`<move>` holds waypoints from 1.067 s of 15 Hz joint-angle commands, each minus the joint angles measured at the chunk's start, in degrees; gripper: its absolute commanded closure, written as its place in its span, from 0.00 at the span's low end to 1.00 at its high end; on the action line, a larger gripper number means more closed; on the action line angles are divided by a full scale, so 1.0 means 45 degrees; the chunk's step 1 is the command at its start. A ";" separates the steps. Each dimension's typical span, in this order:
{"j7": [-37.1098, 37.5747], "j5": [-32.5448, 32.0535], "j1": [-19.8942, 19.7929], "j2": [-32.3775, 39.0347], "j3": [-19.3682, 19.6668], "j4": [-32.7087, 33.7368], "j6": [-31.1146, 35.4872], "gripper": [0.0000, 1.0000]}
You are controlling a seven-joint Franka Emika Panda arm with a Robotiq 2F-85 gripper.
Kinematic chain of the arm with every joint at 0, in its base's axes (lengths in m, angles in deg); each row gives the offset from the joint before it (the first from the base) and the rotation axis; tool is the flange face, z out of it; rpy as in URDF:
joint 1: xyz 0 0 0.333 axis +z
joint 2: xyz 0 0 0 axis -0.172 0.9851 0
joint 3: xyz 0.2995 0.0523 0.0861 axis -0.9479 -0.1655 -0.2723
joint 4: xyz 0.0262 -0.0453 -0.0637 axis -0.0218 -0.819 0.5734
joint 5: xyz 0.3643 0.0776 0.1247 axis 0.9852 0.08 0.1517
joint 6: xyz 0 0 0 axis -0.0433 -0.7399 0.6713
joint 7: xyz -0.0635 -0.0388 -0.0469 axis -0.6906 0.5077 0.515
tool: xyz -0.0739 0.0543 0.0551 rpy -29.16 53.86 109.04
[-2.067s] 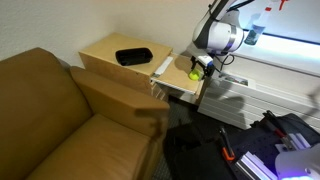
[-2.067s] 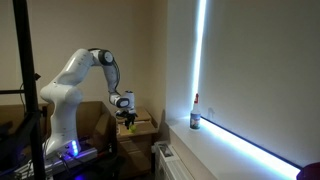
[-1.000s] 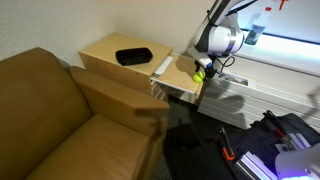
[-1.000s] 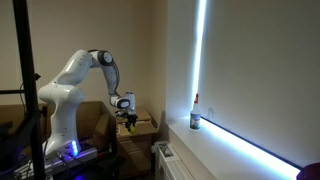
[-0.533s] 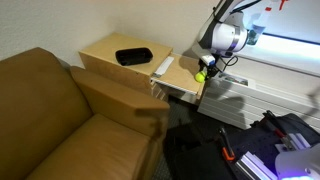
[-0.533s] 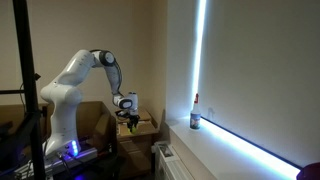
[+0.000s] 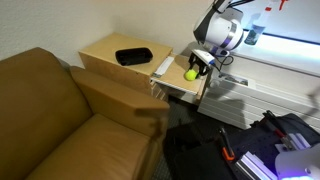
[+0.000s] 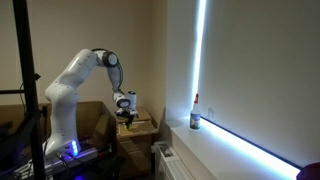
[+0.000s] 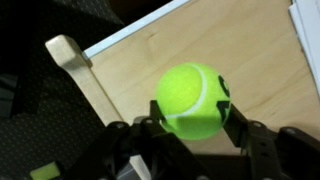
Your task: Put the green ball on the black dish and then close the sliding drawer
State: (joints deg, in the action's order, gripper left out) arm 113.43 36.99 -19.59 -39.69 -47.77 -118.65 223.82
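Tool (image 7: 192, 72): in an exterior view it hangs under the white arm (image 7: 222, 34), over the sliding drawer (image 7: 178, 88), its fingers clamped on either side of the green ball (image 7: 189, 74).
Green ball: held in the tool above the drawer's inside, well apart from the black dish (image 7: 133, 56). Whether it touches the drawer floor cannot be told from here.
Black dish: lies flat on the cabinet top (image 7: 105, 48), near its middle.
Sliding drawer: stands open, pulled out from the cabinet on the arm's side.
Sofa (image 7: 50, 115): tan, just beside the cabinet.
Arm (image 8: 85, 72): in an exterior view it arches from its base and bends down to the cabinet (image 8: 140, 128).
Tool (image 8: 126, 116): small and dark in this view. Its grip and the ball are too small to make out.
Bottle (image 8: 195, 119): upright on the sill, beside the bright vertical strip of light.
Tool (image 9: 192, 120): in the wrist view its dark fingers (image 9: 243, 128) press the green ball (image 9: 190, 95) from both sides, and the ball fills the gap between them.
Sliding drawer (image 9: 240, 50): its pale wooden floor lies behind the ball, with a white edge along the drawer's side.
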 commanded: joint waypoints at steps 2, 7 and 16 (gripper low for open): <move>-0.2332 0.1477 -0.0480 -0.0674 -0.1105 -0.0730 0.0651 0.61; -0.1899 0.1670 0.0562 -0.0274 -0.0138 -0.0167 0.0390 0.36; -0.3286 0.1254 0.0548 -0.3064 -0.3387 -0.3136 0.5298 0.61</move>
State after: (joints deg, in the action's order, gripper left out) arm 100.67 42.09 -15.91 -46.27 -57.29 -125.04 240.62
